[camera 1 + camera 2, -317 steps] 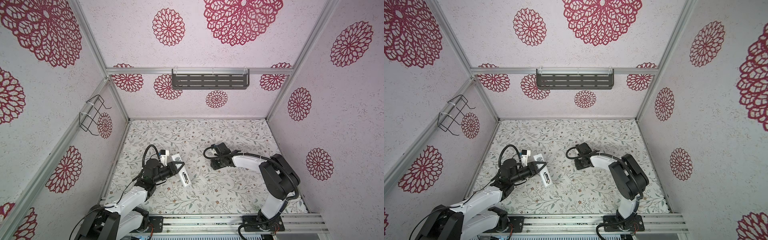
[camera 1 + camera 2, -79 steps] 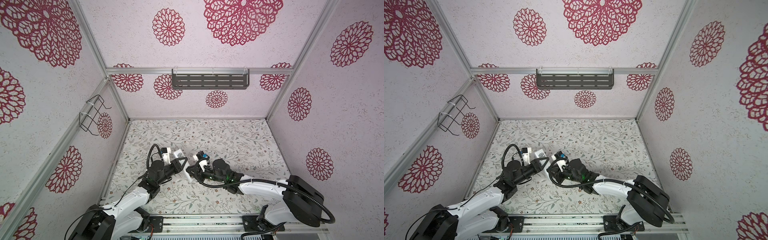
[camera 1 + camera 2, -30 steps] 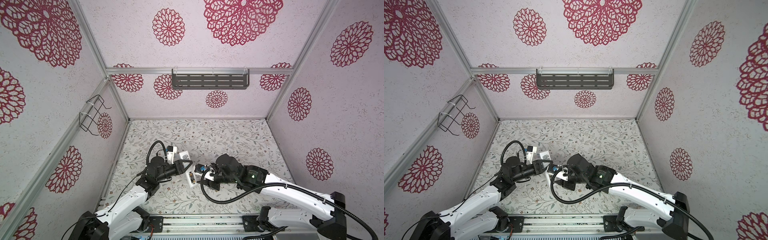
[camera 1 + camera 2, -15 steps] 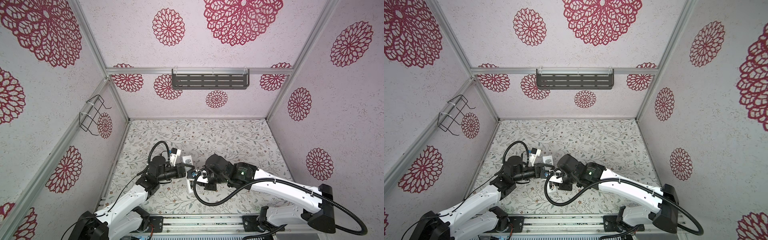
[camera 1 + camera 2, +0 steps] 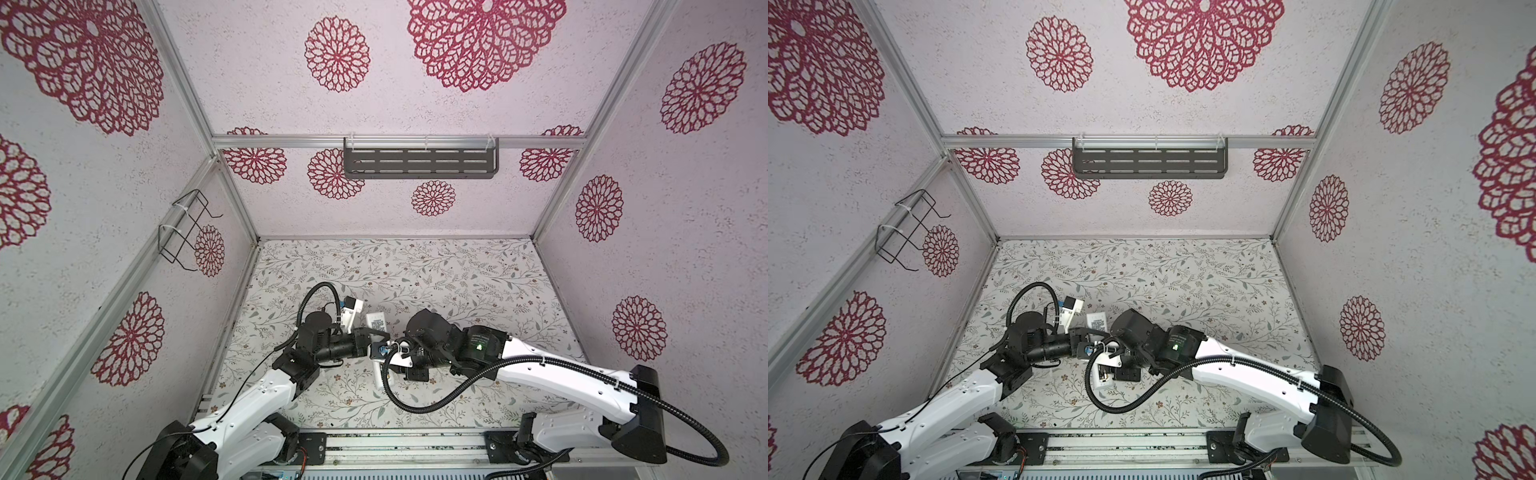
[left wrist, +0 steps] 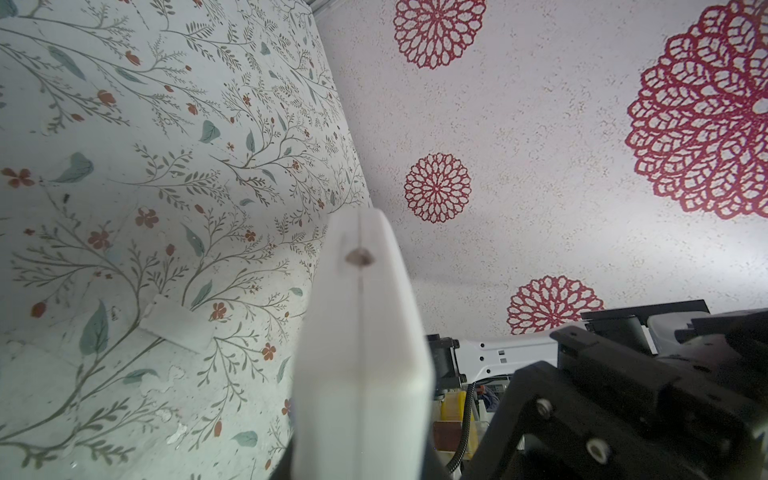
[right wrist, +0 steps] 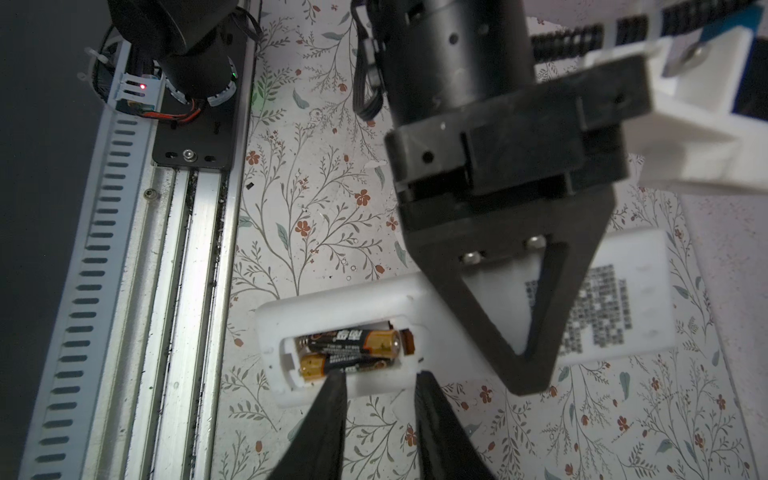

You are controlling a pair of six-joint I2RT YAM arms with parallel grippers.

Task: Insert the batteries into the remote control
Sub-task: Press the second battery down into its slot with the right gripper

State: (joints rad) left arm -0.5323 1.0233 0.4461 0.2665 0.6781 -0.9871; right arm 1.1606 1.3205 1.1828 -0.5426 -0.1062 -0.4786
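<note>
Both batteries [image 7: 353,351] lie inside the remote control [image 7: 332,301]; right claw [image 7: 380,376] parted alongside.

The white remote control [image 7: 332,305], back up, is clamped mid-length by the left gripper [image 7: 525,365]. Both gold-ended batteries [image 7: 353,351] lie side by side in its uncovered bay, at the right gripper [image 7: 380,388]'s tips.
</note>
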